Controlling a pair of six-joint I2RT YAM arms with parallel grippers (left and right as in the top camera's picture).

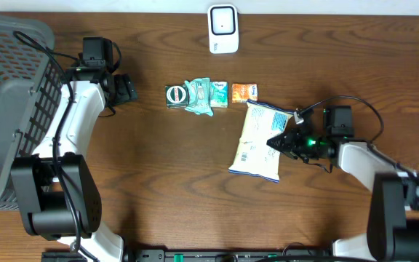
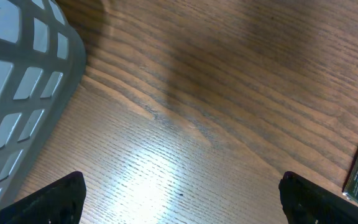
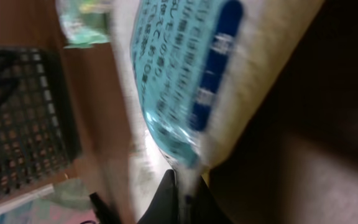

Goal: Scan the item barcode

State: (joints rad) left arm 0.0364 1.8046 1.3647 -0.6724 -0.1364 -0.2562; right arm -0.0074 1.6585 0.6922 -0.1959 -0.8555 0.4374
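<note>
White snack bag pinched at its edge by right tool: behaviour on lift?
Likely floppy: the white bag is a soft pouch held by the right tool at one edge, so it should sag and swing. Probably light for its size, looking puffy. Its glossy film may slip in the pinch.

Surface (image 1: 158, 196) carries all items. Basket (image 1: 6, 109) stands at the far left, partly over the surface edge. Scanner (image 1: 223, 29) sits at the far edge, near centre. A row of small packets (image 1: 198, 96) lies in front of the scanner, running left to right, close together. Bag (image 1: 253, 145) lies nearer than the row and to its right, its far end just beside the rightmost packet (image 1: 244, 92). Left end effector (image 1: 126, 89) sits between basket and row, apart from both. Right end effector (image 1: 278, 143) is at the bag's right edge, in contact with it. Both arms reach in from the near side
</note>
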